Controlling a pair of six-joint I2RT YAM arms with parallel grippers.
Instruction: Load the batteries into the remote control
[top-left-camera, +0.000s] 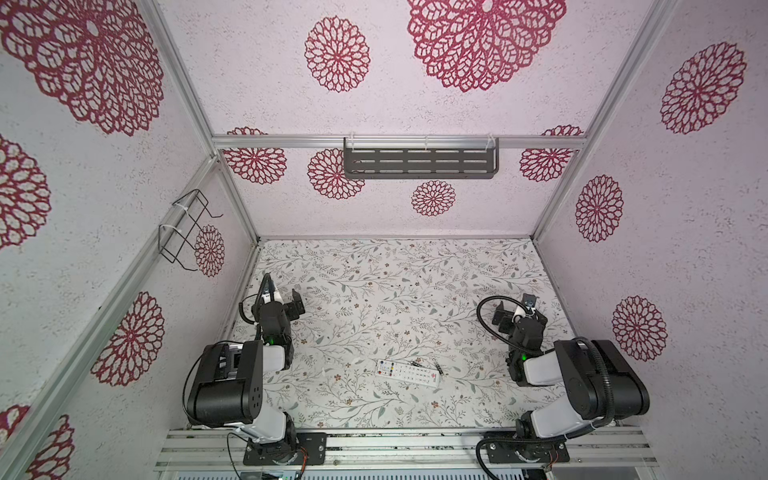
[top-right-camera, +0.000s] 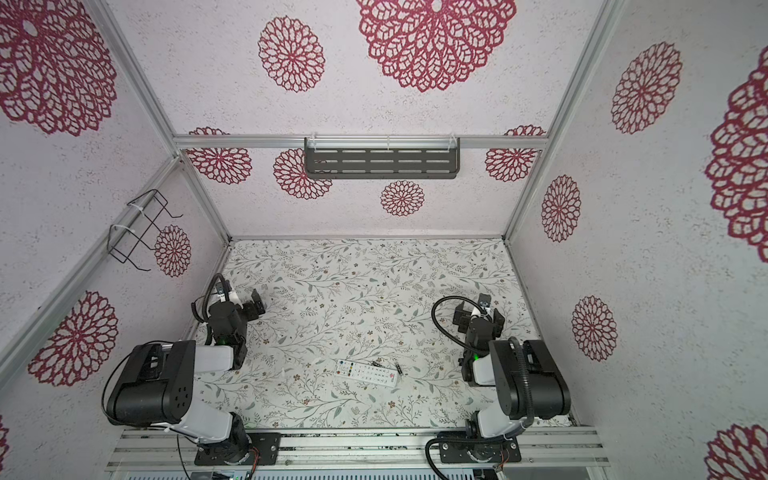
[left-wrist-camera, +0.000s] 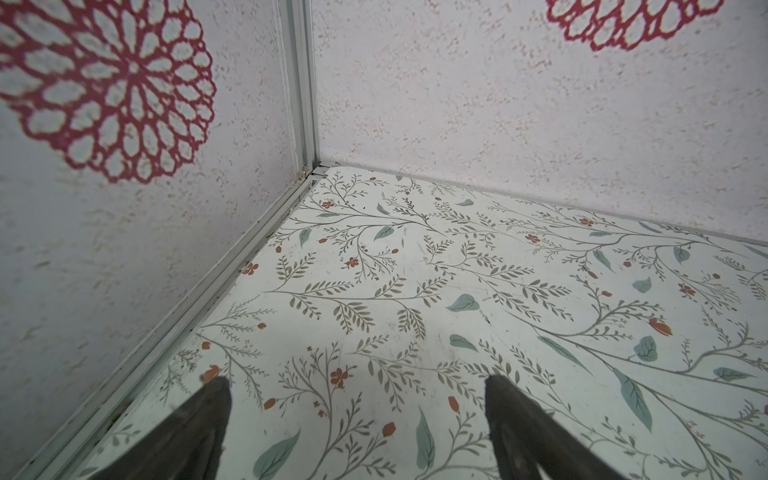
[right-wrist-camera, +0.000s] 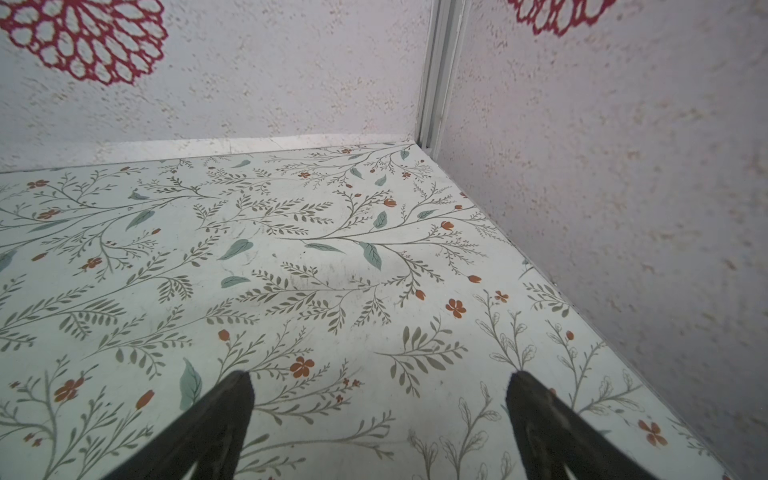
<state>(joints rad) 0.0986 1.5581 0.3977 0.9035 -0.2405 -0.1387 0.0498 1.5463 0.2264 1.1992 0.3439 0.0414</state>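
The remote control lies flat, button face up, at the lower centre of both top views, its right end tilted slightly down. The batteries lie on the bench. One is just beside the remote's upper long edge and the other is just off its right end.

The left hand and the right hand are both spread wide and empty. They sit at mid-left and mid-right of the top views, well apart from the remote, and each faces a far corner.

The step in hand appears to be the first approach.
- The battery bay is probably on the hidden face, so plan to turn the remote over first. Whether a cover is fitted cannot be told.
- Grip the remote across its long edges. The body is thin, so bring the fingers low to the bench.
- Approach from the lower edge. The batteries will likely roll if brushed.
- Take each battery across its body, leaving both ends free for seating.
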